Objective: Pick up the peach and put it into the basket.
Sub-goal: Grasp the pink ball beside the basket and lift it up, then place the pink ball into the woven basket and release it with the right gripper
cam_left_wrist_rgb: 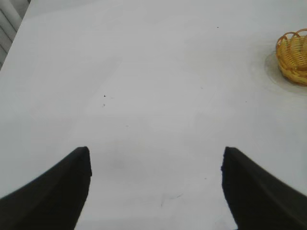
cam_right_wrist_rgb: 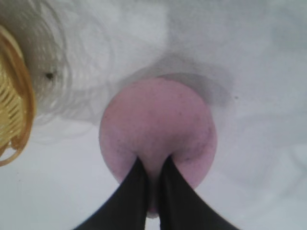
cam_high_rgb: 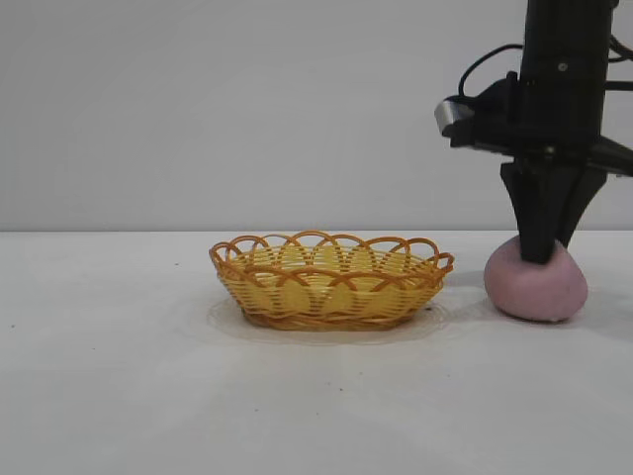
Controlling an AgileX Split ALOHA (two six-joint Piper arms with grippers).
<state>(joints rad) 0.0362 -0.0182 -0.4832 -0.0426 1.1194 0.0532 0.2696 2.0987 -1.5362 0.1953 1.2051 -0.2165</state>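
The peach looks matt and faintly speckled, the basket is woven wicker with a slight sheen, the table smooth and matt, the right gripper matt black plastic

The exterior camera sits low, almost level with the table, and looks the way my two arms reach, towards a plain wall; it stands fairly near, so only my right arm's lower end shows, at its right edge. The camera on my left wrist looks forward and down past my left gripper across bare tabletop from well above, catching the basket far off at one edge. The camera on my right wrist points nearly straight down, very close over the peach, with my right gripper in the foreground. All three views share the basket; the exterior and right wrist views share the peach.
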